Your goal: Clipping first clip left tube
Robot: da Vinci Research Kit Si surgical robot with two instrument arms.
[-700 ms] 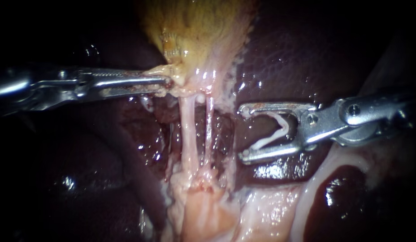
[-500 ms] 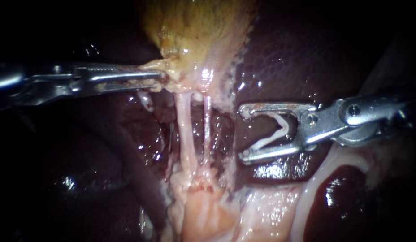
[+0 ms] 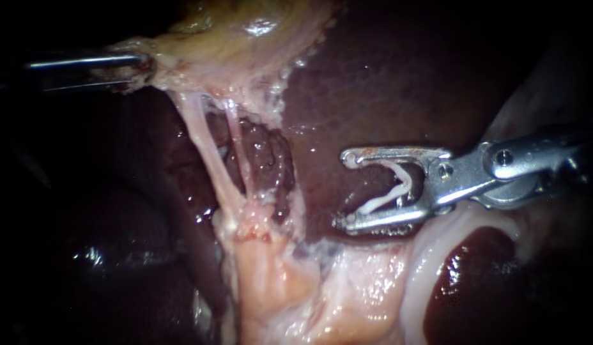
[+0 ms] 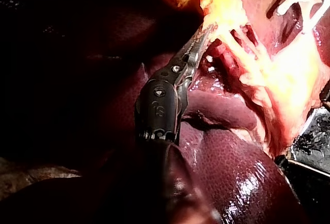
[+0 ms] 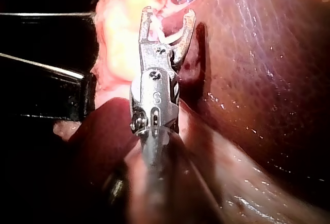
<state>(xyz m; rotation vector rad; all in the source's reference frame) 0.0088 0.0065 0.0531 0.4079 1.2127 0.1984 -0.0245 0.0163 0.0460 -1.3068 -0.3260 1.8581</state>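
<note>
The left tube [image 3: 204,150] now slants taut toward the upper left, because the left instrument [image 3: 138,64], jaws clenched on the gallbladder [image 3: 245,38] edge, has hauled that tissue up and leftward. The right instrument [image 3: 344,188] has stayed put over the liver [image 3: 386,83]. Its wide-set jaws hold a white clip [image 3: 393,190] well right of the tube, which now looks exposed enough for the approach.

Finely mottled dark maroon liver [image 3: 386,83], ochre-yellow gallbladder [image 3: 239,32], pale pink tubes [image 3: 204,150], white clip [image 3: 393,191]
</note>
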